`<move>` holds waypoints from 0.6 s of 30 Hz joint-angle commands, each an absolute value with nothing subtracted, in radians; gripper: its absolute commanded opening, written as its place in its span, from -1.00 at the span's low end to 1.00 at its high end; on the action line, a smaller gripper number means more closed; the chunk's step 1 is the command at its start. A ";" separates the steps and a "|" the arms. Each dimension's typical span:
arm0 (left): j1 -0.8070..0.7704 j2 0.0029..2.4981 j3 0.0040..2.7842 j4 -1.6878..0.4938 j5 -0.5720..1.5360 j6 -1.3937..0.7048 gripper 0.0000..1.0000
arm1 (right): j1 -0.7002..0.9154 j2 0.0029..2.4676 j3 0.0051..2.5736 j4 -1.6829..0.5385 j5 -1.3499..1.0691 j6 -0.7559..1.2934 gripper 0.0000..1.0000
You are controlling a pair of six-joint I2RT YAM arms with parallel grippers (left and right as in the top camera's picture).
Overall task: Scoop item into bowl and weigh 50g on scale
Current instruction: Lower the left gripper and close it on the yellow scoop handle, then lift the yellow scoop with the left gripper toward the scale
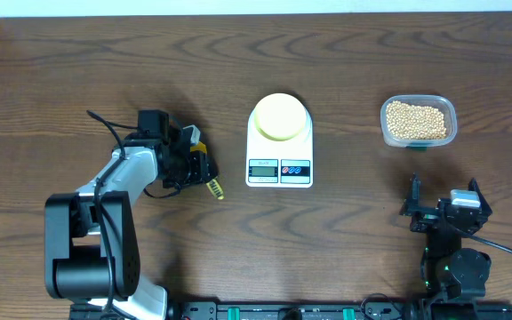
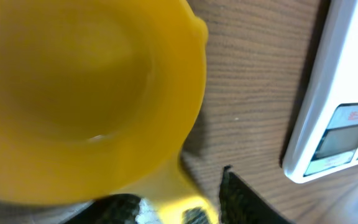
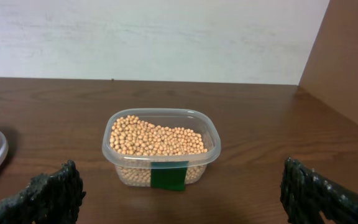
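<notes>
The left fingers straddle the handle of the yellow scoop on the desk, seemingly to lift it; a firm pinch cannot be told. The right fingers gape idle before the tub of beans. The bowl waits on the scale. The tub's green label and the scale's markings are unreadable.

Lab-like robot test spot shown. Left arm and right arm fixed at surface edge. Plain white wall seen behind. Scale set out.
</notes>
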State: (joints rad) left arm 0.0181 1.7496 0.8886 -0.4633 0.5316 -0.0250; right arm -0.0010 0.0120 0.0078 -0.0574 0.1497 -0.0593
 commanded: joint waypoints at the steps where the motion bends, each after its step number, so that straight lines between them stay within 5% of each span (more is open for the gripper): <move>1: 0.015 1.829 0.833 -0.480 0.459 -0.020 -0.30 | -0.008 0.007 0.006 -0.060 0.147 -0.068 0.98; 9: 0.015 1.829 0.833 -0.446 0.460 -0.065 -0.39 | -0.008 0.007 0.006 -0.060 0.147 -0.068 0.99; 12: 0.015 1.829 0.833 -0.439 0.460 -0.065 0.11 | -0.008 0.007 0.006 -0.060 0.147 -0.068 0.99; 16: 0.015 1.829 0.833 -0.428 0.459 -0.064 0.11 | -0.008 0.007 0.006 -0.060 0.147 -0.068 0.99; 18: 0.015 1.829 0.833 -0.427 0.459 -0.065 -0.10 | -0.008 0.007 0.006 -0.060 0.147 -0.068 0.98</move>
State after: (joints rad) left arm 0.0132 1.7569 0.8856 -0.4183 0.5888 -0.0669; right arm -0.0010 0.0120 0.0078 -0.0574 0.1497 -0.0593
